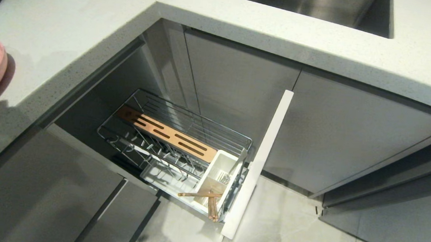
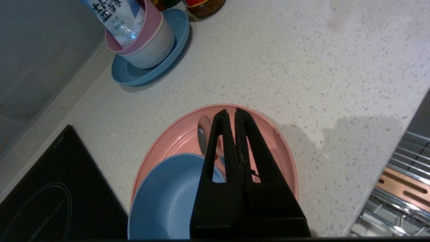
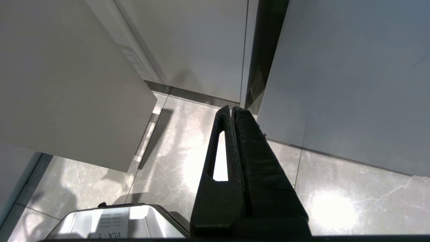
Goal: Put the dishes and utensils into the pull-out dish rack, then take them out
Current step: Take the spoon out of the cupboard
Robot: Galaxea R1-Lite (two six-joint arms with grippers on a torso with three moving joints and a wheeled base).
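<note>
On the speckled white counter [image 2: 302, 67] we hover our left gripper [image 2: 231, 112], fingers pressed together and empty; beneath it sit pink plate [image 2: 278, 151], blue bowl [image 2: 164, 198], spoon [image 2: 203, 134], unloaded; chopsticks [image 1: 209, 201] already in rack [image 1: 183, 141]; right gripper [image 3: 231, 109] closed, parked.

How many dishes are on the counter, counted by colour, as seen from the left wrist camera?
Pink: 2, the pink plate and a pink bowl
Blue: 2, the light-blue bowl and a blue-grey plate
White: 1, a white bowl
Total: 5
</note>
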